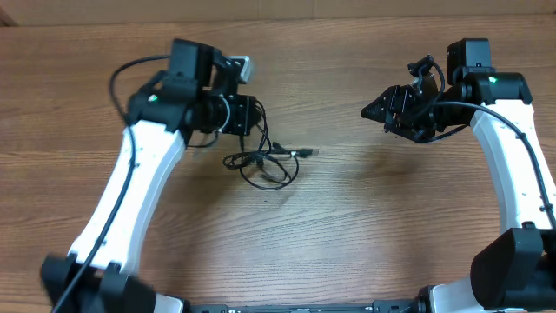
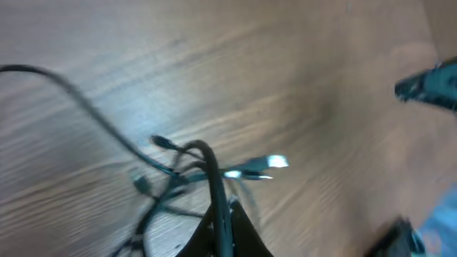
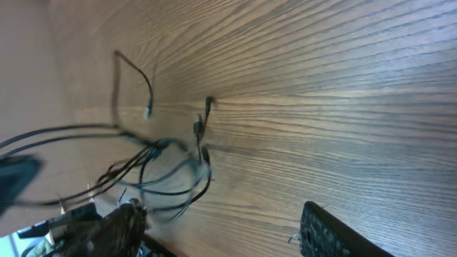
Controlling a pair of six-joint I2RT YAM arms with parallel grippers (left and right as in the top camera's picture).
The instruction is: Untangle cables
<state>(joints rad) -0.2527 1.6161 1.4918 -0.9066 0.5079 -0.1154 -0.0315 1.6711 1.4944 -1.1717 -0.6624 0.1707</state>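
The left gripper (image 2: 218, 220), black and two-fingered on a white arm, is at the left of the brown wooden table (image 1: 347, 226). Its jaws are pinched together on one strand of the thin black flexible cables (image 1: 265, 165), and that strand arches up out of the fingertips. The rest of the tangle hangs in the air just below and to the right of this gripper, left of the table's centre. It is a loose nest of overlapping loops, with a silver-tipped plug (image 1: 309, 153) poking out on its right side. Well apart from the tangle, at the right of the table, the right gripper (image 1: 378, 117) hangs with its jaws spread and nothing between them. The cords look very light, limp and thin, so they will likely drag along together rather than hold any shape, and a smooth strand may slip through a pinch. The firmer places to take hold are probably the hard plug ends, and the silver one, sticking free of the loops, seems the easiest to reach. By count there are two grippers, one tangle, one bright silver plug and at least three small dark plug ends. That suggests two or more cords, though the loops overlap too much to give an exact number.
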